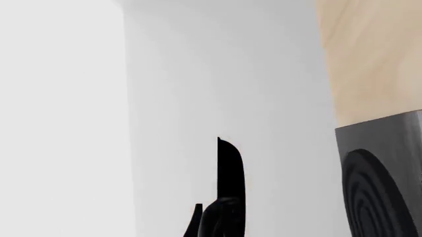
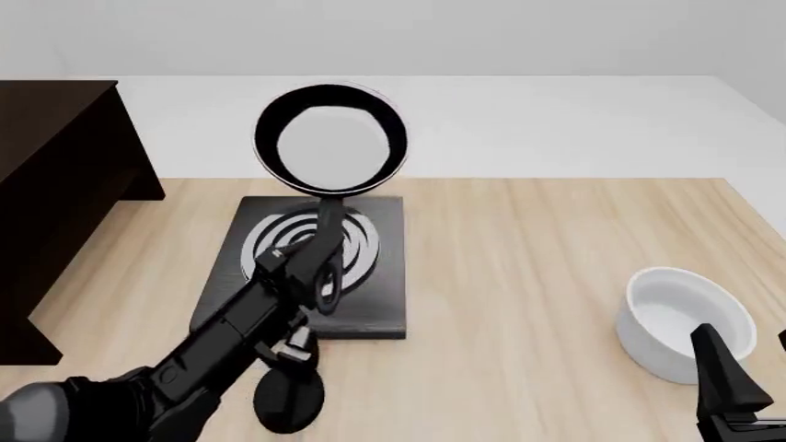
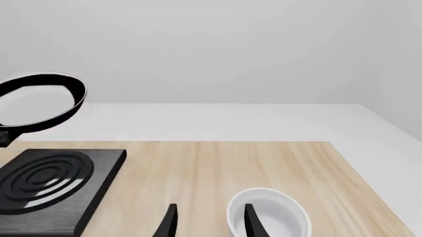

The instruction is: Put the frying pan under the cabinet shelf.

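The frying pan, black with a light grey base, hangs tilted in the air above the stove plate. Its short handle points down into my left gripper, which is shut on it. In the left wrist view the pan shows only as a thin black edge rising from the fingers. The right wrist view has the pan at far left. The dark cabinet shelf stands at the table's left end. My right gripper is open near the front right corner, next to the bowl; its fingertips hold nothing.
A black stove plate with grey rings lies below the pan. A white bowl sits at the front right. A small black round knob lies near the front edge beside my left arm. The wooden table ends at a white floor behind.
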Robot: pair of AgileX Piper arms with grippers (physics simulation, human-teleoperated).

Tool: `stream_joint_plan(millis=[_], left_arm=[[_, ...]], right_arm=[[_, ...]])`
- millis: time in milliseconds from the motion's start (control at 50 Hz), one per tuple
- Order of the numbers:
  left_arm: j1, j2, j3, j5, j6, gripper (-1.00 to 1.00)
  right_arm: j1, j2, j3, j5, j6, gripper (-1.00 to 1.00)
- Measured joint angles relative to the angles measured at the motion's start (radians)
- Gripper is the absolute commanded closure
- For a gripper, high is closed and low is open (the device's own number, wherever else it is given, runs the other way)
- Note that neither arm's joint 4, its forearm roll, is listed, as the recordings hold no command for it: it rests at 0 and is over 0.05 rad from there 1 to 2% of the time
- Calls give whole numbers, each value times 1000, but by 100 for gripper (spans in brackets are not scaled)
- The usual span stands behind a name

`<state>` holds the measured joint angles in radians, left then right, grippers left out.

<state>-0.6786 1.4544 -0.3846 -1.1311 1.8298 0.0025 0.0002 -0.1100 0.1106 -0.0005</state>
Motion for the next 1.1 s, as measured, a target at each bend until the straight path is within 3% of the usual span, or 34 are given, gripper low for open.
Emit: stream_joint_plan(millis=[440,680,1100], left_arm=[[157,-68,64,-63,-78,100],[193,-107,110,-68,-167,100],[280,-170,225,-45,-241,100]], right_arm=[[0,0,0,0,0,-100],[0,0,0,0,0,-100],[0,0,0,0,0,-100]])
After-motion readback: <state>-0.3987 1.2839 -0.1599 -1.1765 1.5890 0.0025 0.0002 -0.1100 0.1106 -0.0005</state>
